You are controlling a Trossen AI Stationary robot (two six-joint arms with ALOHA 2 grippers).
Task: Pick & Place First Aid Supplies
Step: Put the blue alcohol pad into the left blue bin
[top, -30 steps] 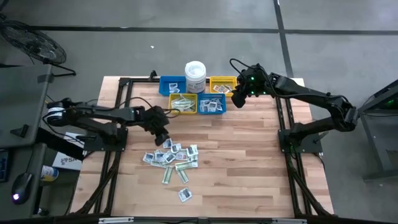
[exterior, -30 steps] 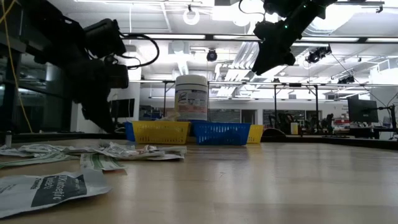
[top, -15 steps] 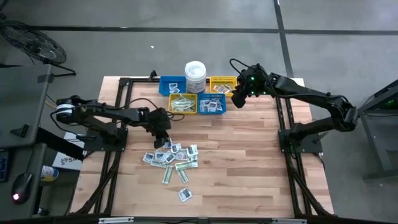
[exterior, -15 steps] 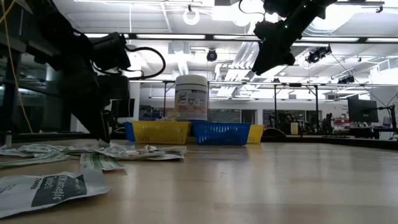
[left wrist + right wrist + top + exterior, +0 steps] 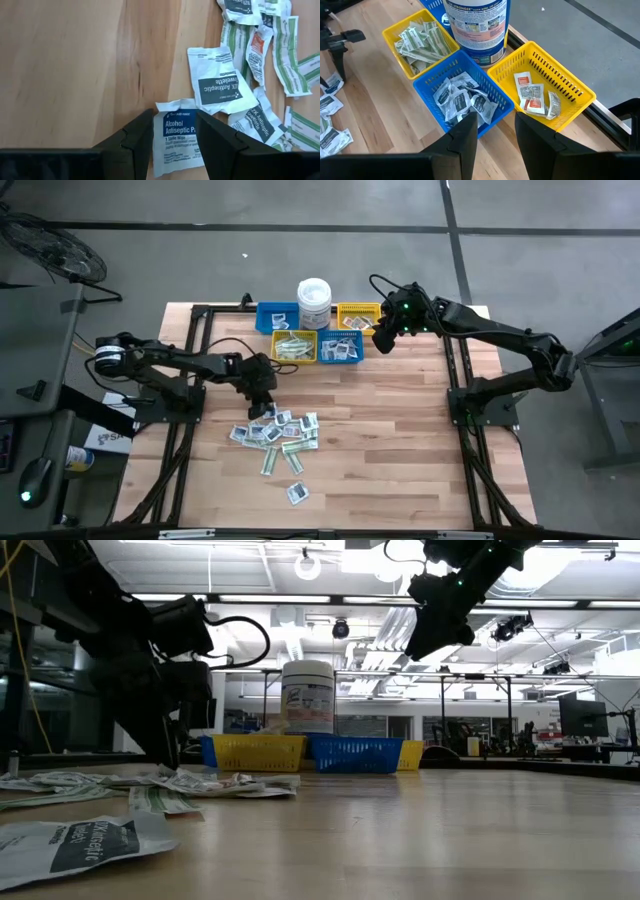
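The left gripper point(image 5: 174, 142) hangs low at the pile's ten o'clock edge, its fingers released astride an alcohol wipe packet point(image 5: 176, 135) lying flat on the tabletop point(image 5: 400, 420), the right gripper point(image 5: 492, 132) parted over the bins

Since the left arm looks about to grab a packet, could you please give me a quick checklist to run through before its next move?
1. Left gripper open: ok.
2. Alcohol packet between its fingers: ok.
3. Fingers touching the table: cannot tell.
4. Neighbouring antiseptic packet clear of the fingers: no.
5. Blue bin of matching packets has room: ok.
6. Right gripper out of the way, over the bins: ok.
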